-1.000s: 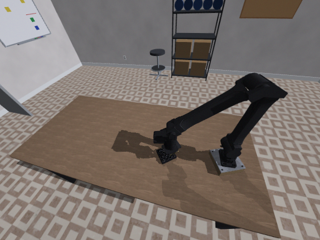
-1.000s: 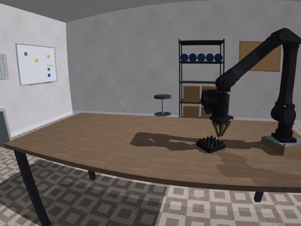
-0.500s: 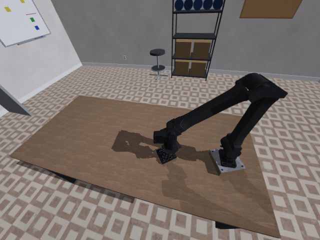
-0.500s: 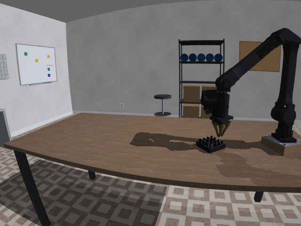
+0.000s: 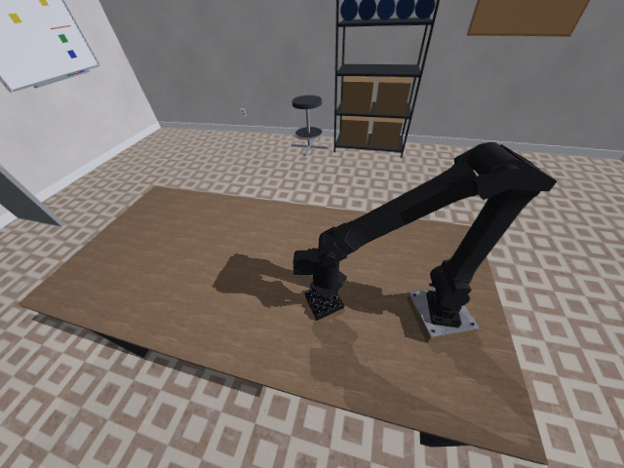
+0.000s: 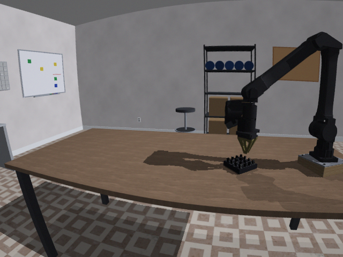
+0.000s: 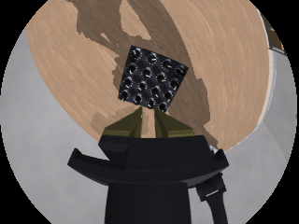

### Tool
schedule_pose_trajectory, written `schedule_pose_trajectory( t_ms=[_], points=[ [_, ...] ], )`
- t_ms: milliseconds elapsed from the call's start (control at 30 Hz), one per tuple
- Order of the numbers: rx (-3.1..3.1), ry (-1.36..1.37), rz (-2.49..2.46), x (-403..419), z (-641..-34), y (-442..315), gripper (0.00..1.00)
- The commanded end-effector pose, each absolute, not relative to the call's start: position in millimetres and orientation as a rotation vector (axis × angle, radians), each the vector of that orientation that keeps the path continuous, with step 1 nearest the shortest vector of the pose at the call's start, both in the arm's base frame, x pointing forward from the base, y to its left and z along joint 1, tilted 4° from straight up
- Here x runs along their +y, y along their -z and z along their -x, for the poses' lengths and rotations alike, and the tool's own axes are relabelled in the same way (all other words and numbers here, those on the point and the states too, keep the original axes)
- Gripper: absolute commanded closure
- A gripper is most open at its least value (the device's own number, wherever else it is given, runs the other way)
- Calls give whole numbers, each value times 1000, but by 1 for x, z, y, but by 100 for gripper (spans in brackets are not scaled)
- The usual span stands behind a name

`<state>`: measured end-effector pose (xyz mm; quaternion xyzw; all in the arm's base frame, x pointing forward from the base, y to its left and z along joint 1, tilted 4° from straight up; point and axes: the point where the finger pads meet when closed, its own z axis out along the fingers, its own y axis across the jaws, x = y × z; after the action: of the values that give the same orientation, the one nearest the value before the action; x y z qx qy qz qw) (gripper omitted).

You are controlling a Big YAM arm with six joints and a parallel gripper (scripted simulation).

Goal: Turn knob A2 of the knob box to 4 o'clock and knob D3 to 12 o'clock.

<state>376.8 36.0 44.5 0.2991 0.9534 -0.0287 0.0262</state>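
The knob box (image 5: 324, 303) is a small black square box with several rows of black knobs, standing flat on the wooden table; it also shows in the exterior view (image 6: 240, 164) and in the wrist view (image 7: 152, 78). Knob lines and printed names are too small to read. My gripper (image 6: 246, 151) points straight down and hovers a little above the box, clear of the knob tops. In the wrist view the olive fingers stand close together with only a narrow gap, over the near edge of the box. Nothing is between them.
The arm's base plate (image 5: 443, 316) is bolted to the table to the right of the box. A shelf rack (image 6: 229, 88) and a stool (image 6: 185, 119) stand on the floor behind the table, far from the arm.
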Motion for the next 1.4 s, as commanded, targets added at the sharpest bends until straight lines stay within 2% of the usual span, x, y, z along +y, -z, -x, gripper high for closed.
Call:
schedule_pose_trajectory(
  t_ms=[0,1367],
  points=[
    [2989,74,-688,31,-402,-60,82],
    [2939,126,987,-7,-450,-78,82]
  ],
)
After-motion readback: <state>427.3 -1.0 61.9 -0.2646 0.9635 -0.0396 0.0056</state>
